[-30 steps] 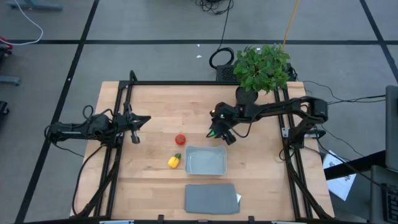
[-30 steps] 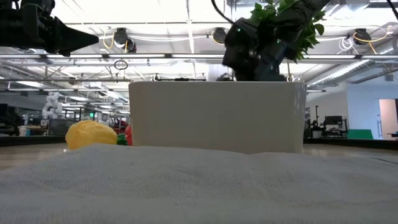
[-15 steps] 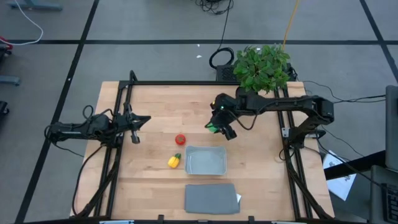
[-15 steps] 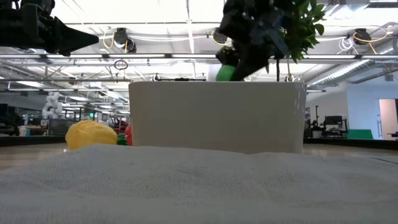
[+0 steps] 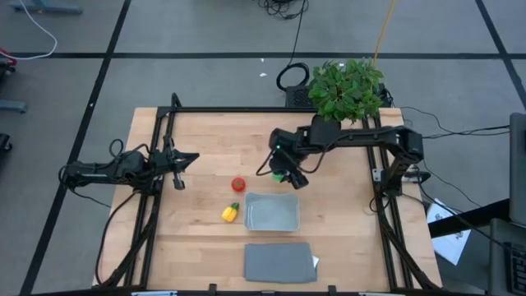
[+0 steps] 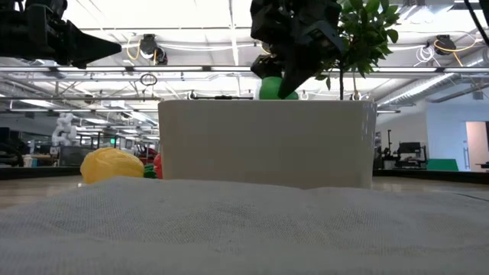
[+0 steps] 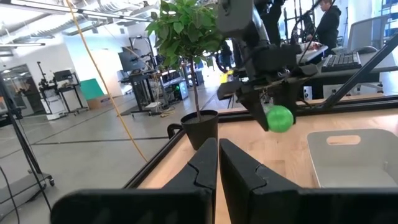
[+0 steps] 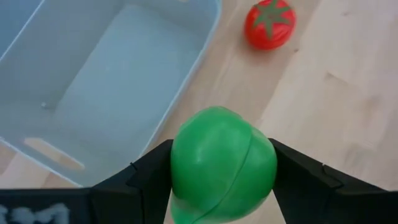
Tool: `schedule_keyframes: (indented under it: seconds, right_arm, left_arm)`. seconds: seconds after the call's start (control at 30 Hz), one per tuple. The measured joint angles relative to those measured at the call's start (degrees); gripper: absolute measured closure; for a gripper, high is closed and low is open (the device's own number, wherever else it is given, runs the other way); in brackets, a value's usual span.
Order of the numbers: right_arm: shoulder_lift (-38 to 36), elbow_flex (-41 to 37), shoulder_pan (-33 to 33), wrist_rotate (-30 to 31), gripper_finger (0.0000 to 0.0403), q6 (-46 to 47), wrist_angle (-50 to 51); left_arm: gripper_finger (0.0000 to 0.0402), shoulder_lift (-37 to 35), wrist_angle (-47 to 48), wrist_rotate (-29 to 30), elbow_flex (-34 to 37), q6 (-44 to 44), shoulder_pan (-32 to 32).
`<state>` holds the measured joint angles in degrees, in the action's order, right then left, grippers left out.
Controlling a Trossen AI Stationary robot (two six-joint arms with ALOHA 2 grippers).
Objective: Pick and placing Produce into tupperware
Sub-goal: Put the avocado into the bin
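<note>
My right gripper hangs above the table just beyond the far edge of the light blue-grey tupperware, shut on the round green produce piece. The green piece also shows in the left wrist view and, in the low view, the same green piece. The red piece sits on the wood left of the tub's far corner. The yellow piece with a green tip lies by the tub's left wall. My left gripper waits shut at the table's left side. My right gripper pinches the round green piece between its two fingers, one finger on each opposite side of the ball. The fingers come from above, slanting down. The piece is lifted clear of the table, higher than the tub's rim.
A flat darker grey lid lies near the table's near edge, in front of the tub. A leafy potted plant stands at the far right corner. Bare wood lies between the two arms.
My right gripper has risen and moved toward the table's left, carrying the green piece up with it until it shows above the tub's rim in the low view. The left arm has kept still.
</note>
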<state>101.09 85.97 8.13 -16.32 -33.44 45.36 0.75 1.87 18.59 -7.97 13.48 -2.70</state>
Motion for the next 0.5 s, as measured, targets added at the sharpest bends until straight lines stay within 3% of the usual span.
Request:
schedule_keyframes:
  seconds: [0.5]
  right_arm:
    - [5.1,0.0,-5.1,-0.6,0.0181,-1.6,-4.4]
  left_arm:
    - [0.038,0.0,0.1,0.0,0.0,0.3,0.0]
